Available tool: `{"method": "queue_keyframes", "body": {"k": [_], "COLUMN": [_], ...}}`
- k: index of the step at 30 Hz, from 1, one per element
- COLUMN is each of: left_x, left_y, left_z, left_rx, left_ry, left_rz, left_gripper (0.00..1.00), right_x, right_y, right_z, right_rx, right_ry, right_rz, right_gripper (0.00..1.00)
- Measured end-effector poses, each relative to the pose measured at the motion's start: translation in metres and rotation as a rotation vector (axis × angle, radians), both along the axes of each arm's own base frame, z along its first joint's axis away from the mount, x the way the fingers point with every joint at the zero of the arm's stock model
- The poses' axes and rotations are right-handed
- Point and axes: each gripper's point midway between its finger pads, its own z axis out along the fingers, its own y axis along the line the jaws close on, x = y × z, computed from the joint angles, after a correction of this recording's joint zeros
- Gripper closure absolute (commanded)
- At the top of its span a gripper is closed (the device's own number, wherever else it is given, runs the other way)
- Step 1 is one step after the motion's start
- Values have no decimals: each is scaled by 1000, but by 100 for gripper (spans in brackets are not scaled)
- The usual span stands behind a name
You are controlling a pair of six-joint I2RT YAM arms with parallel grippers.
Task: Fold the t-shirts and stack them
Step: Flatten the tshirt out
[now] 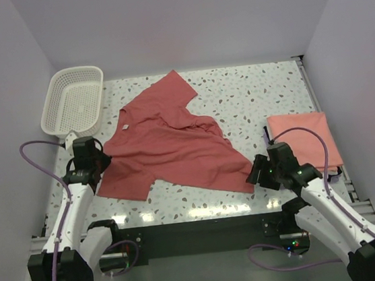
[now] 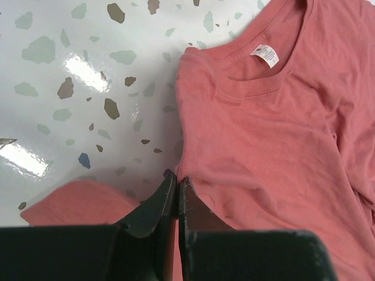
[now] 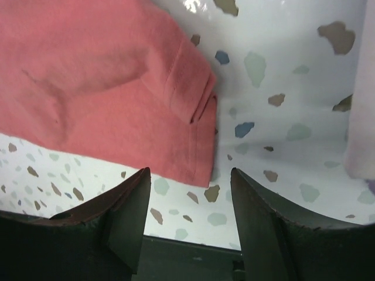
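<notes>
Right gripper (image 3: pixel 188 171) open; hem corner of dusty red t-shirt (image 3: pixel 105 88) just ahead at 12 o'clock (this arm nearest). Left gripper (image 2: pixel 177 178) pinched shut on its sleeve seam

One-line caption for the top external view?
Left gripper pinches the rumpled red t-shirt; right gripper open beside its corner; folded salmon t-shirt lies right.

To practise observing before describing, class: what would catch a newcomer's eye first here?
A dusty red cloth t-shirt sprawls crumpled across the middle of the speckled table, the left gripper pinching its near-left edge and the right gripper open by its near-right corner. A folded salmon pink t-shirt lies at the right edge, and a white plastic lattice basket sits at the far left corner.
</notes>
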Motion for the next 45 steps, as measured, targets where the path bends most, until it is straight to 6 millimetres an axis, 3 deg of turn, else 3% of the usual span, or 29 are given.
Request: {"method": "queue_keyframes", "body": {"k": [5,10,14,21,25,32,33,40,43,45], "left_x": [2,0,0,0,0,0,0,-2,1,3], "left_y": [-2,-3,-3,-3,-3,-4,-4,-5,-7,-7], "left_z": [1,-3,-3,-4,-4,-5,-6,-2,14,34], "left_rx": [-7,-11,-12,-12,-13,-16,-17,-20,-16,-10], "left_ry": [-10,-3,-2,-2,-1,4,5,6,-24,-64], "left_rz": [-8,-12,-12,-13,-13,-16,-17,-24,-38,-48], "left_gripper": [100,100,100,100,100,100,100,100,100,100], "right_x": [-17,-38,-36,-24,-17,-7,-6,-3,5,12], "right_y": [9,16,22,30,33,31,31,17,15,15], "right_z": [-3,-25,-26,-27,-30,-34,-33,-25,-3,21], "right_rx": [32,27,39,62,72,53,51,-11,-18,-7], "right_ry": [27,124,135,132,120,95,92,49,-7,-71], "right_rz": [26,51,47,12,-5,-38,-41,-57,-57,-55], "right_gripper": [41,41,41,52,63,100,100,100,100,100]}}
